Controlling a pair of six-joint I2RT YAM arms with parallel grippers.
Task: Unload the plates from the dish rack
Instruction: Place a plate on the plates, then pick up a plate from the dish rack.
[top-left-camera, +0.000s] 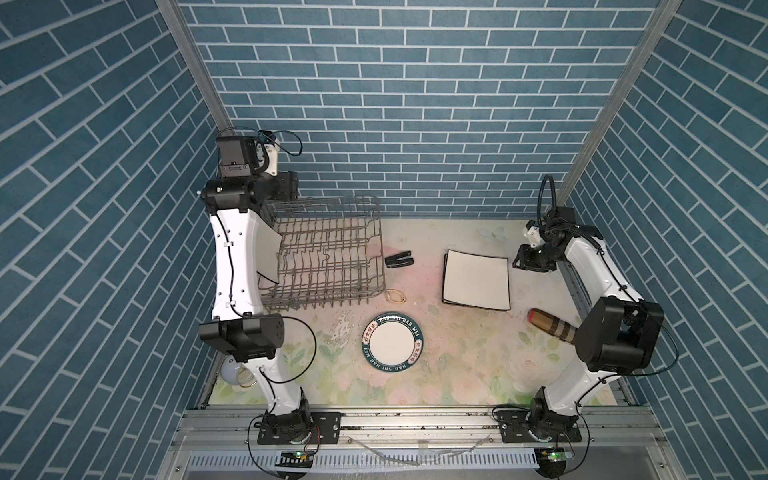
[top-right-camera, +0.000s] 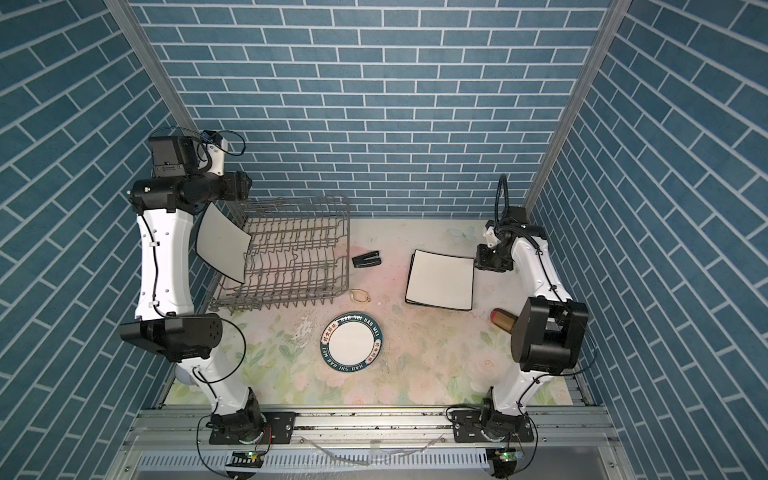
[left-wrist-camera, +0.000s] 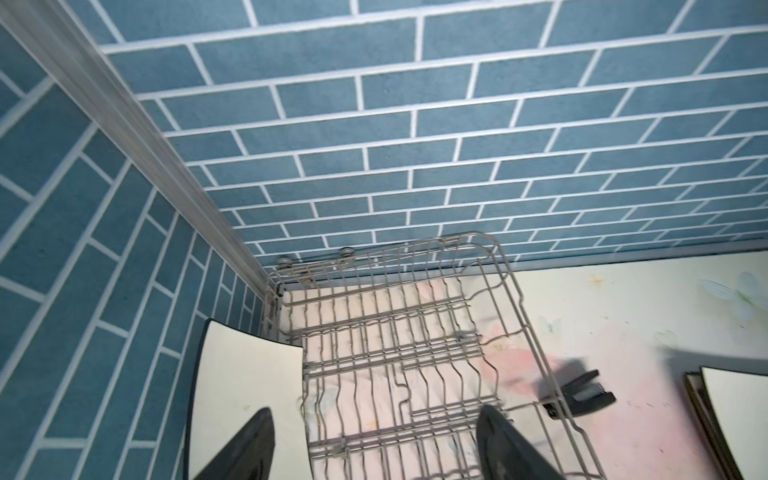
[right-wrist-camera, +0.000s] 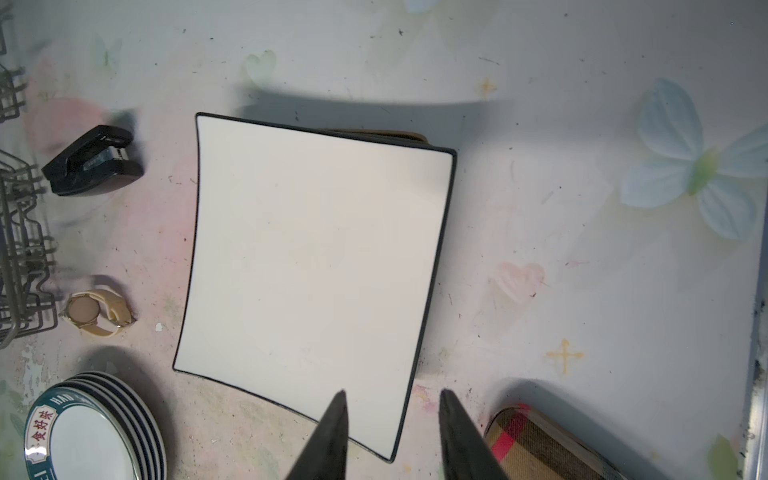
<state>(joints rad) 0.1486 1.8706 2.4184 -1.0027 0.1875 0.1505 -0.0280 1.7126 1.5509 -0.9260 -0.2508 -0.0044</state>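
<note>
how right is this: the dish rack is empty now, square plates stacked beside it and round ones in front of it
Not empty: one black-edged cream square plate stands tilted in the dish rack, at the end by the left arm; a top view shows it. The rest holds: square plates stacked beside it, round plates in front.

In a top view, the rectangular grey wire dish rack sat at the far left of the flowered tabletop. One cream square plate with a dark edge stood tilted at the rack's left end, partly behind the white left arm. A stack of black-edged cream square plates lay flat to the right, with the right gripper just beside it. A round white plate with a lettered teal rim lay nearer the front. A black stapler lay between rack and stack.
</note>
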